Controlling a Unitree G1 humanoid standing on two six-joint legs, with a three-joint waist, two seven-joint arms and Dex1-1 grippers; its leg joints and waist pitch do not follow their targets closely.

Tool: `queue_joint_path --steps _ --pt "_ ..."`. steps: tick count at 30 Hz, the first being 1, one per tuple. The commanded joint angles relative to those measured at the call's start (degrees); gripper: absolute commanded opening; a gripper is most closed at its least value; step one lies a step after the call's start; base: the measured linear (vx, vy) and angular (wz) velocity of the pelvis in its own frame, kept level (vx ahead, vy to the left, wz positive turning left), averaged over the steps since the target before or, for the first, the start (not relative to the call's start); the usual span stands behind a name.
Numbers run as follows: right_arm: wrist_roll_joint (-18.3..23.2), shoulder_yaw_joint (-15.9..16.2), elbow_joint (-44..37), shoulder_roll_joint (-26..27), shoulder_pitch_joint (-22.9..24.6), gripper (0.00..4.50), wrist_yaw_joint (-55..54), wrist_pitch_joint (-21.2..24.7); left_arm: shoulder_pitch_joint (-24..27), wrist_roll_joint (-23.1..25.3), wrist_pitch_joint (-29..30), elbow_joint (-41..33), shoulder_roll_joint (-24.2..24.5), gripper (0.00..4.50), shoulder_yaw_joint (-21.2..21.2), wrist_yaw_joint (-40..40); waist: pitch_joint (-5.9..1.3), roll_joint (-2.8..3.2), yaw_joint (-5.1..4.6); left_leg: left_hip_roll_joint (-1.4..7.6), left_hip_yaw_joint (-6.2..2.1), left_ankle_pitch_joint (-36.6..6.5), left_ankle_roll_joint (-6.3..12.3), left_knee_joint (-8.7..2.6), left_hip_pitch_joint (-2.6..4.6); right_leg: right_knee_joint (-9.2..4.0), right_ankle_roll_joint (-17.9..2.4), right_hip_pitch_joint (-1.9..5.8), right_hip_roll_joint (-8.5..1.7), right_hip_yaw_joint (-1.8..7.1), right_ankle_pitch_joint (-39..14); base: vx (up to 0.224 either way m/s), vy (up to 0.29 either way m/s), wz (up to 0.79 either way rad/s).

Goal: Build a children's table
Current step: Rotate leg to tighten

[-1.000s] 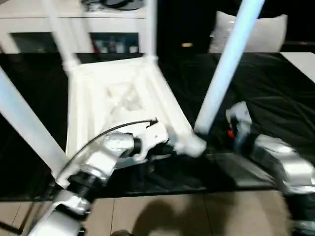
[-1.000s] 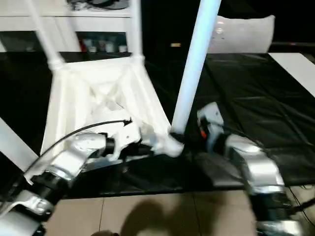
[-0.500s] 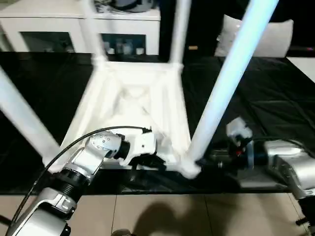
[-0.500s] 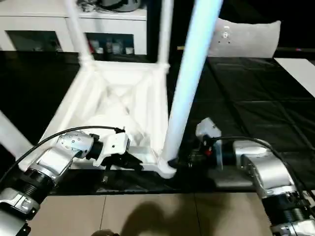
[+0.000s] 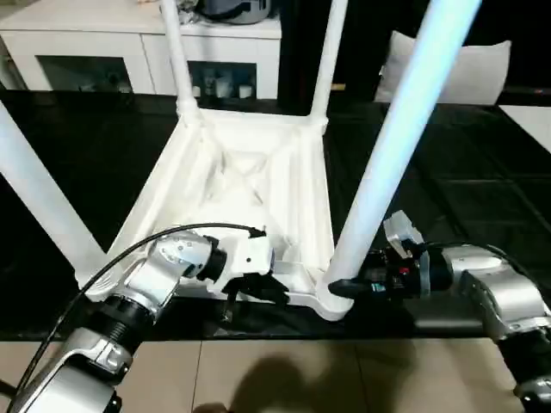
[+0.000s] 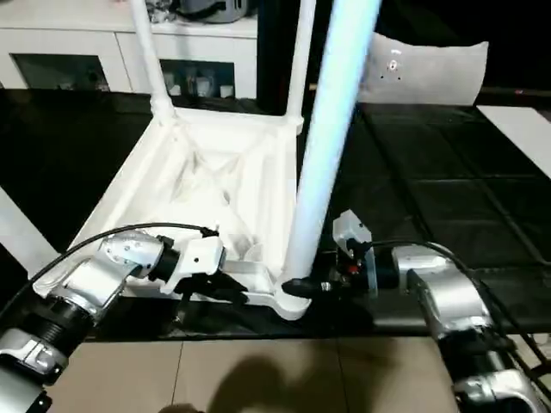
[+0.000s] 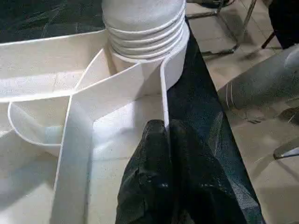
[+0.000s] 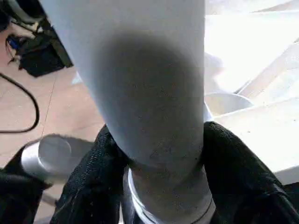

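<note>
1. Table, upside down on the black-covered surface, was what I had in front of me: ribbed underside up and four white legs pointing upward.
2. I saw the near right leg rising from its corner socket at the edge closest to me.
3. My right gripper was at the foot of that leg, its black fingers wrapped round it, one on each side, just above the socket.
4. My left gripper was clenched, both fingers pressed together on the thin near edge wall of the top, close to the same corner.
5. In the left wrist view I could make out the ridged collar of the leg seated in the socket.
6. Farther back I had a white cabinet with glass doors, and a pale cushion off to the right.
7. Beige floor tiles lay under my forearms.
</note>
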Motion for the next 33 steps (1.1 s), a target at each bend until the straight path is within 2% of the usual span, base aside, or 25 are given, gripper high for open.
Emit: queue_joint_path --steps 1,3,4,5,6,7,8,9,10,11,12,13,14,15,16,17,18,19,20,22,25,27,29,31,33 --pt "-1.85 -0.57 5.19 2.57 -1.16 2.07 -6.99 0.21 1.07 -0.84 3.53 -2.26 -2.06 0.0 -0.91 1.36 -2.7 -0.03 -0.69 3.48 -1.47 -21.24 -0.2 -4.51 0.55 -5.37 -6.05 2.34 -4.3 3.18 -31.68 0.0 0.0 0.0" --pt "-2.33 -1.96 8.0 4.18 -2.55 2.06 -11.55 0.26 1.47 -1.42 6.07 -3.14 -3.21 0.0 0.15 3.64 -2.21 -0.09 -1.91 3.17 -1.8 -27.07 -1.48 -4.25 1.7 -6.64 -3.51 1.76 -4.14 2.23 -38.64 0.0 0.0 0.0" --pt "-2.48 -2.83 9.76 5.02 -3.61 2.06 -14.26 0.62 1.58 -1.24 7.43 -3.49 -3.82 0.0 0.52 5.23 -2.05 -0.08 -2.82 2.91 -2.18 -29.37 -2.03 -3.8 2.03 -7.47 -1.66 1.78 -4.2 1.29 -42.26 0.0 0.0 0.0" --pt "-2.84 -4.91 14.2 7.0 -6.42 2.04 -21.0 1.58 1.6 -0.61 10.02 -3.8 -5.39 0.0 1.39 9.22 -1.87 0.45 -4.06 3.11 -2.65 -32.7 -2.61 -3.6 2.6 -8.23 -0.68 1.62 -3.98 -0.12 -43.5 -0.053 0.022 -0.1" --pt "-2.99 -5.47 15.27 7.6 -7.17 2.04 -23.1 2.0 1.61 -0.42 10.64 -3.87 -5.84 0.0 1.66 10.4 -1.82 1.1 -5.42 3.76 -3.46 -36.47 -3.2 -4.12 1.98 -8.35 0.74 2.9 -3.45 -1.81 -42.69 -0.053 0.022 -0.1" --pt "-3.58 -5.77 16.01 8.22 -7.82 2.04 -25.65 2.32 1.59 -0.21 11.22 -3.88 -6.39 0.0 1.99 11.75 -1.72 1.88 -5.94 4.74 -3.77 -40.33 -3.59 -5.04 1.82 -7.3 0.26 3.6 -3.01 -2.22 -39.41 -0.058 0.039 -0.14" --pt "-4.42 -6.18 17.37 8.96 -8.77 2.04 -29.03 2.25 1.51 -0.04 11.96 -3.89 -7.18 0.0 2.49 13.5 -2.0 2.67 -6.12 7.29 -4.98 -48.14 -4.77 -9.41 -2.0 2.4 -2.46 7.72 -2.08 0.22 -24.46 -0.104 0.04 -0.18" --pt "-5.21 -6.85 16.37 10.23 -8.33 2.04 -33.67 3.45 1.45 0.0 13.0 -3.92 -7.97 0.0 3.05 15.16 -2.08 2.66 -5.79 6.83 -4.61 -49.64 -5.35 -10.16 -2.18 4.06 -3.42 7.05 -1.51 1.24 -15.14 -0.104 0.04 -0.18" --pt "-5.21 -6.85 16.37 10.23 -8.33 2.03 -33.67 3.45 1.45 0.0 13.0 -3.92 -7.97 0.0 3.05 15.16 -1.63 1.09 -6.23 5.07 -3.53 -49.53 -5.49 -9.87 0.33 2.55 -4.85 4.17 -1.38 2.85 -16.28 -0.064 -0.011 -0.15" --pt "-6.31 -8.03 14.29 12.24 -7.19 2.03 -40.32 5.45 1.39 0.3 14.68 -4.19 -8.98 0.0 3.7 17.49 -1.3 -0.67 -5.77 1.15 -2.61 -38.23 -5.49 -3.44 3.3 -6.48 -1.2 0.22 -4.51 2.75 -45.31 0.014 -0.068 -0.05" --pt "-9.21 -8.43 9.81 15.65 -5.23 2.03 -49.43 6.94 0.95 0.94 17.68 -4.33 -11.27 0.0 5.02 22.56 -1.41 -1.92 -5.98 -0.85 -1.58 -20.17 -2.65 2.94 3.91 -9.59 2.32 -0.66 -7.15 1.97 -58.62 0.014 -0.068 -0.05" --pt "-9.78 -8.47 8.99 16.32 -4.87 2.03 -51.16 7.15 0.88 1.08 18.33 -4.41 -11.72 0.0 5.27 23.59 -1.32 -1.45 -5.49 -0.4 -2.03 -15.67 -2.23 1.93 1.88 -9.28 3.5 1.27 -7.4 1.59 -59.58 0.034 -0.063 -0.26" --pt "-9.12 -9.14 5.44 19.95 -4.15 2.03 -54.58 8.2 0.35 1.18 20.81 -4.81 -14.55 0.0 6.49 28.08 -2.01 -0.53 -5.79 1.38 -3.18 -16.13 -2.95 -0.96 -0.61 -7.93 4.01 4.21 -6.45 -0.39 -52.81 0.061 -0.006 -0.48" --pt "-9.09 -9.14 5.3 20.08 -4.13 2.03 -54.67 8.23 0.32 1.18 20.9 -4.82 -14.67 0.0 6.54 28.26 -1.68 0.25 -6.43 2.38 -4.05 -20.53 -3.63 -2.15 -1.89 -7.48 4.49 4.72 -5.33 -1.96 -49.71 0.061 -0.006 -0.48" --pt "-8.78 -9.17 4.79 20.77 -4.18 2.03 -55.03 8.4 0.21 1.21 21.46 -4.96 -15.34 0.0 6.78 29.25 -2.57 1.83 -6.66 4.52 -5.43 -29.11 -4.27 -3.93 -1.74 -5.18 2.6 6.07 -4.59 -1.54 -38.54 0.038 0.028 -0.29" --pt "-8.43 -8.55 3.66 21.57 -4.07 2.54 -54.34 7.64 -0.17 1.48 21.41 -4.76 -16.55 0.0 6.76 30.71 -2.66 1.65 -6.65 6.07 -6.1 -34.08 -3.91 -5.85 -1.74 -1.94 -0.82 6.2 -3.97 0.58 -25.73 0.0 0.0 0.0" --pt "-7.96 -8.57 3.29 21.6 -4.0 2.54 -54.07 6.98 -0.39 1.67 21.0 -4.3 -16.84 0.0 6.63 31.3 -2.3 1.65 -6.33 5.85 -5.66 -35.8 -4.23 -5.91 -0.67 -2.74 -2.3 4.91 -4.02 1.06 -24.04 0.0 0.0 0.0" --pt "-7.46 -8.74 2.88 21.62 -3.9 2.66 -53.79 6.59 -0.53 1.86 20.63 -4.02 -16.89 0.0 6.5 31.56 -1.78 0.15 -6.22 3.2 -3.96 -33.31 -4.31 -3.95 1.32 -6.11 -2.63 2.53 -4.86 0.7 -33.14 0.055 -0.008 0.14" --pt "-5.87 -9.2 1.43 21.37 -3.58 2.69 -52.3 6.07 -0.76 2.53 19.72 -3.52 -16.44 0.0 5.87 31.56 -1.99 0.02 -5.53 1.61 -2.86 -25.21 -2.94 -2.38 1.97 -7.4 -1.93 2.39 -5.62 0.33 -39.49 0.068 0.002 0.06" --pt "-5.5 -9.27 0.61 20.95 -3.29 2.89 -51.45 6.04 -0.64 2.66 19.17 -3.59 -15.94 0.0 5.76 31.21 -2.48 0.37 -4.81 2.55 -3.14 -17.84 -1.33 -3.58 -0.23 -6.54 -1.11 4.05 -5.09 0.55 -34.89 0.034 0.001 0.03" --pt "-5.32 -9.61 -3.75 19.41 -1.29 3.12 -49.49 6.44 0.06 3.47 17.78 -4.22 -14.29 0.0 5.73 30.13 -2.8 0.56 -3.97 3.66 -2.93 -14.5 -1.03 -4.4 -0.21 -4.97 -4.44 3.74 -4.41 1.47 -23.06 0.018 0.002 0.01" --pt "-4.91 -9.57 -4.33 18.04 -0.91 3.44 -47.2 6.05 0.14 3.72 16.78 -4.07 -13.37 0.0 5.38 29.24 -3.15 0.22 -3.82 3.53 -2.69 -15.32 -1.14 -4.39 0.07 -4.49 -5.59 3.6 -4.32 1.97 -21.71 0.06 0.002 0.0" --pt "-4.73 -9.14 -4.65 16.56 -0.6 3.51 -44.92 5.83 0.24 3.9 15.69 -4.0 -12.59 0.0 4.88 28.06 -3.75 0.28 -3.11 3.3 -2.07 -7.3 1.38 -3.91 -0.46 -3.08 -8.37 3.96 -4.01 2.86 -11.69 0.058 -0.004 -0.03" --pt "-4.6 -8.52 -5.03 14.02 -0.18 3.53 -41.43 5.51 0.33 4.02 14.03 -3.73 -11.26 0.0 4.0 25.99 -3.82 0.49 -2.51 3.2 -1.83 -4.3 2.78 -3.57 -0.42 -2.62 -9.91 3.99 -3.93 2.96 -7.94 0.053 -0.006 -0.02" --pt "-4.6 -8.33 -5.12 13.0 -0.04 3.93 -40.1 5.35 0.35 4.02 13.46 -3.61 -10.72 0.0 3.68 25.13 -3.87 0.34 -2.23 3.19 -1.64 -2.27 3.76 -3.45 -0.34 -2.19 -11.09 3.98 -3.86 3.08 -5.11 0.0 0.0 0.0"
